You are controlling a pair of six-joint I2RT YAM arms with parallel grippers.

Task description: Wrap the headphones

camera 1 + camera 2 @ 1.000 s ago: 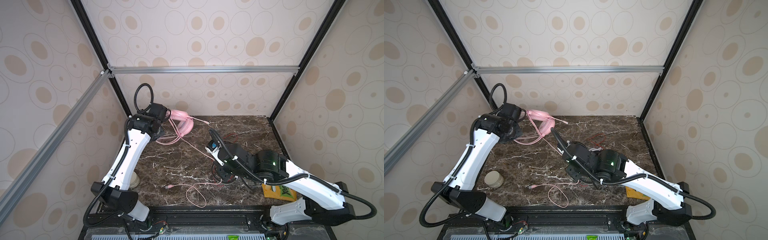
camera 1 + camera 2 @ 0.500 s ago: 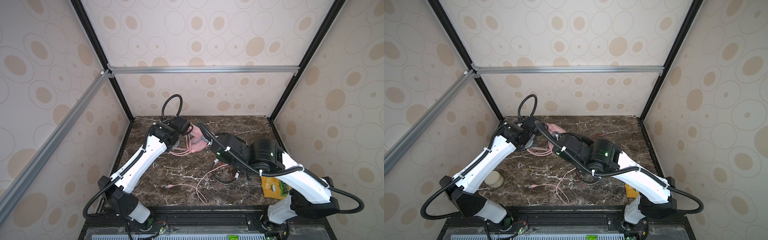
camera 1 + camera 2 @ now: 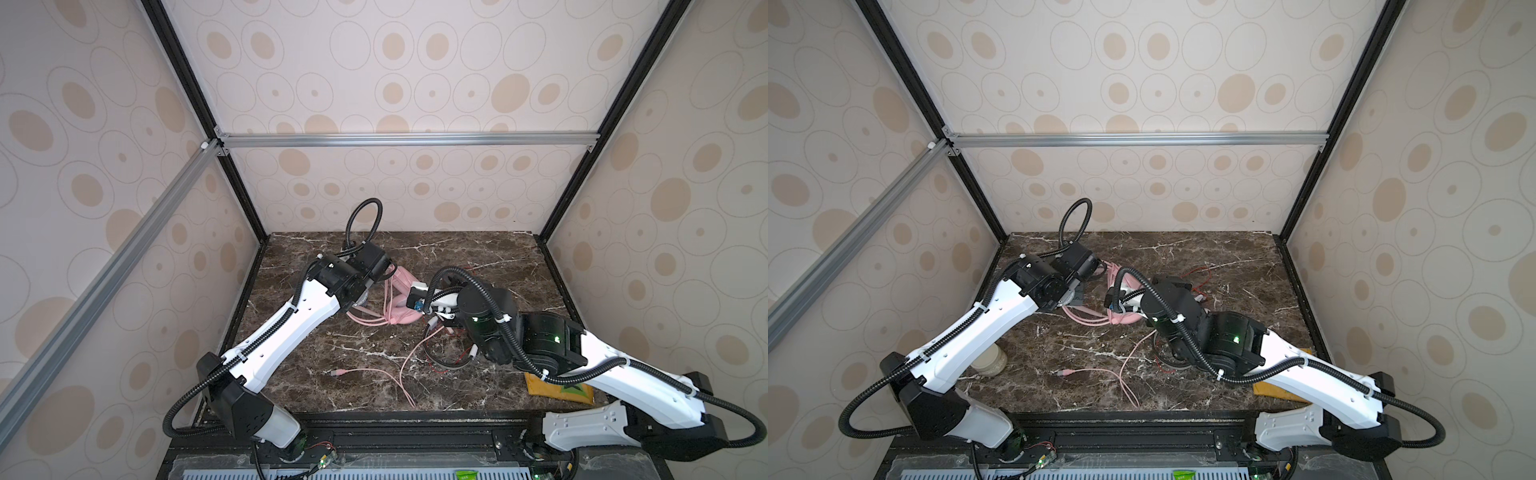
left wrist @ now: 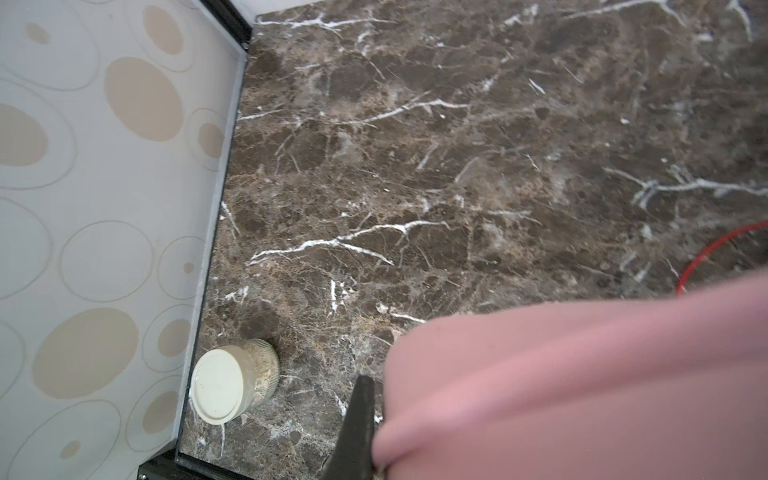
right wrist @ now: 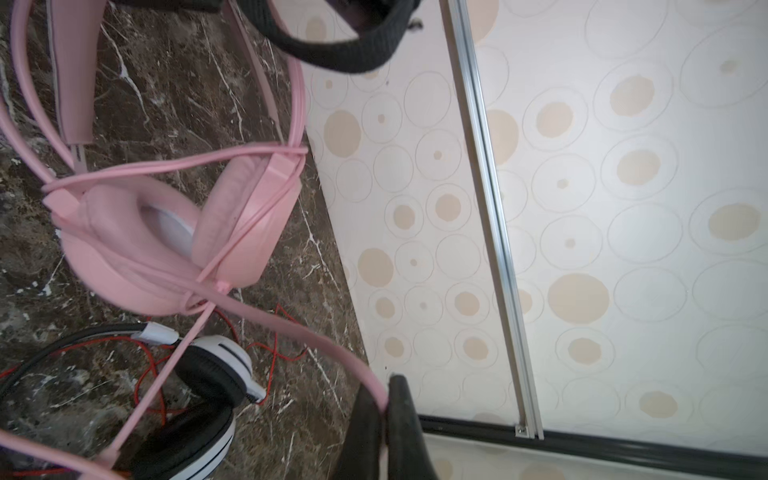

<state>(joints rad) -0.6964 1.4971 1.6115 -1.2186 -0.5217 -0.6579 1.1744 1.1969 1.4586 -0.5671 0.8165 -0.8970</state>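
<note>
Surface: dark marble table (image 3: 365,349), spotted walls (image 3: 415,83).
Left gripper (image 3: 390,275): closed, apparently on pink headset (image 5: 166,232).
Right gripper (image 5: 384,411): pinches pink cable (image 5: 316,334).
Hidden: white headset (image 5: 216,361), partly.

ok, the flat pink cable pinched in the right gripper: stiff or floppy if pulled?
Probably floppy: the flat pink cable sags in a curve between the right gripper and the pink over-ear headset. Likely light: its free end lies in slack bends on the brown marble table. A pull could tug the headset, since turns already cross its earcups.
</note>
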